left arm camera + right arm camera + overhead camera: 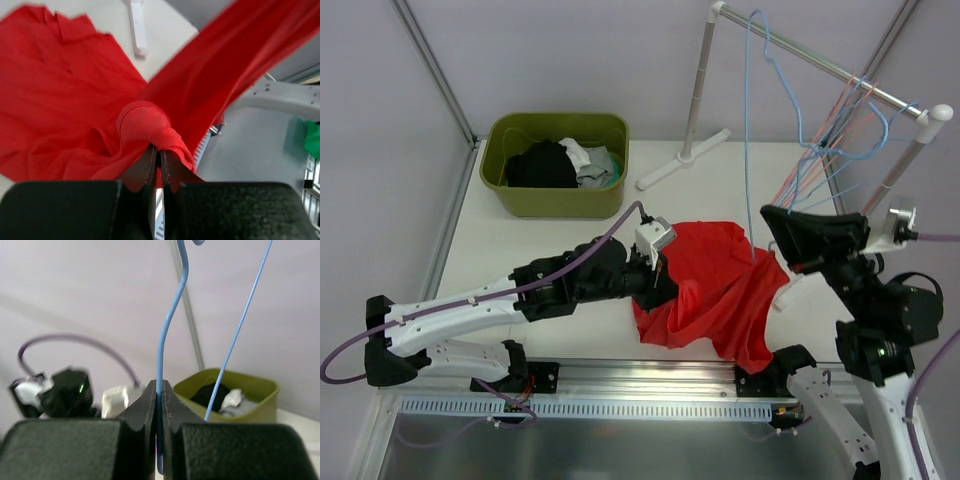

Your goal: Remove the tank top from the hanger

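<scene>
Nearby: green clothes bin (556, 203), rack (800, 46) beyond tank top (710, 285); blue hanger (159, 370) upright.

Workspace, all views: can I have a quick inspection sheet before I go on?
Surface: white table, tank top partly spread on it.
Job's things: red tank top bunched, one part stretched up; blue hanger upright; whether they are apart cannot be told.
Clutter: green bin holding clothes; spare hangers on the rack.
Hands: left hand shut on tank top; right hand shut on hanger.
Cables: purple cable along the left arm.
Surroundings: grey walls; metal rails and a slotted duct along the table's front edge.
</scene>
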### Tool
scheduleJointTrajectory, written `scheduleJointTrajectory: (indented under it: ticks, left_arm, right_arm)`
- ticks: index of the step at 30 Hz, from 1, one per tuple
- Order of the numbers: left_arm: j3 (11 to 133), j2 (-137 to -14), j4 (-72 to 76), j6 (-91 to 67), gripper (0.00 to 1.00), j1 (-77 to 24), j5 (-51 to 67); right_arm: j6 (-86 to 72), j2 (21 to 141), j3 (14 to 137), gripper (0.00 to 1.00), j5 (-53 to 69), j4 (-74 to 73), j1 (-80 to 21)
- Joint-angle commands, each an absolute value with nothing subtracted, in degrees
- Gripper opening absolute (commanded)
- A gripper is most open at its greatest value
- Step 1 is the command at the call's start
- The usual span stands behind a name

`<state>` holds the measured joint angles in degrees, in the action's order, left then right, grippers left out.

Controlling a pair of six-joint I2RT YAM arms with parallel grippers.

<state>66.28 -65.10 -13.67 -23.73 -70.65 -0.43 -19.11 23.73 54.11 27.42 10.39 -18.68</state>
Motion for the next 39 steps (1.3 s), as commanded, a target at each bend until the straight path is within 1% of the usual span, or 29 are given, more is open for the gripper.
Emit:
scheduleJointTrajectory:
  ticks: [1, 2, 3, 4, 6, 8, 10, 12, 16, 18, 19, 21, 23, 24, 25, 26, 27, 28, 32, 33, 36, 37, 39]
  left_arm:
    - [60.0, -63.6, -11.0, -32.2, 0.00, -70.8, -4.7]
    - [58.6, -63.4, -11.2, -32.6, 0.00, -70.8, -6.1]
    - [56.5, -63.3, -12.4, -34.9, 0.00, -70.8, -10.8]
    - [55.6, -63.3, -14.7, -36.1, 0.00, -70.8, -13.2]
    - [52.6, -63.0, -14.9, -37.5, 0.00, -70.7, -16.5]
    - [51.1, -62.9, -15.3, -38.1, 0.00, -70.6, -17.2]
    - [49.6, -62.8, -15.6, -39.3, 0.00, -70.5, -18.2]
    - [48.9, -62.6, -17.6, -41.1, 0.00, -70.5, -19.9]
    - [48.5, -62.5, -20.5, -43.2, 0.00, -70.1, -23.0]
    - [48.2, -61.8, -20.6, -44.0, 0.00, -70.1, -22.9]
    - [48.2, -61.3, -20.6, -44.1, 0.00, -70.1, -22.4]
    - [48.2, -60.4, -21.0, -44.2, 0.00, -70.1, -22.1]
    - [48.3, -59.4, -22.9, -45.7, 0.00, -70.0, -25.3]
    - [48.6, -59.2, -24.6, -46.4, 0.02, -69.9, -26.4]
    - [48.9, -59.0, -27.7, -46.7, 0.17, -69.3, -27.2]
    - [49.3, -58.0, -29.1, -46.8, 0.66, -69.0, -28.4]
    - [49.6, -57.5, -30.3, -46.7, 0.96, -68.6, -28.9]
    - [49.9, -57.0, -32.8, -46.1, 0.99, -68.3, -29.2]
    - [53.9, -52.9, -39.4, -41.9, 0.99, -65.0, -29.5]
    - [54.6, -52.2, -40.4, -40.8, 0.99, -64.6, -28.7]
    - [58.0, -50.5, -45.1, -36.6, 0.99, -63.2, -28.0]
    - [59.0, -50.3, -46.2, -34.6, 0.99, -63.0, -27.7]
    - [60.9, -50.0, -47.9, -32.0, 0.99, -63.0, -26.5]
  right_arm:
    - [-18.8, 31.7, 55.5, 0.00, 19.2, 35.0, -18.9]
    - [-18.0, 33.6, 56.9, 0.00, 20.5, 35.9, -18.8]
    - [-17.9, 37.0, 59.0, 0.00, 20.7, 34.3, -18.9]
    - [-17.6, 38.3, 63.3, 0.00, 19.6, 29.1, -18.9]
    - [-15.6, 39.9, 66.2, 0.00, 15.1, 24.5, -18.9]
    - [-13.2, 39.9, 65.3, 0.00, 10.4, 24.2, -19.0]
    - [-9.2, 38.6, 63.4, 0.00, 7.4, 26.4, -19.1]
    - [-6.9, 38.3, 61.7, 0.00, 5.6, 25.0, -19.1]
    - [-6.2, 38.7, 61.4, 0.00, 6.8, 19.3, -19.3]
    - [-6.1, 38.4, 57.6, 0.00, 7.1, 21.2, -19.7]
    - [-6.4, 38.1, 55.6, 0.00, 8.5, 26.0, -20.1]
    - [-8.4, 38.4, 53.6, 0.00, 9.0, 26.2, -20.1]
    - [-11.5, 39.3, 56.0, 0.00, 10.2, 18.5, -20.2]
    - [-12.6, 40.4, 58.6, 0.00, 10.7, 15.4, -20.4]
    - [-13.5, 40.8, 59.1, 0.00, 11.2, 12.4, -20.7]
    - [-17.0, 40.7, 59.2, 0.00, 11.0, 12.0, -21.1]
    - [-18.4, 40.2, 58.8, 0.00, 10.7, 12.0, -21.3]
    - [-19.6, 40.0, 58.5, 0.00, 9.2, 10.7, -22.0]
    - [-23.7, 39.8, 59.7, 0.00, 5.5, 5.9, -24.7]
    - [-25.9, 40.0, 60.1, 0.00, 3.4, 1.7, -25.9]
    - [-29.0, 41.8, 61.8, 0.00, -4.8, -2.6, -27.2]
    - [-29.7, 43.4, 62.9, 0.00, -10.2, -5.4, -28.1]
    - [-29.3, 45.9, 64.9, 0.00, -14.0, -7.0, -29.3]
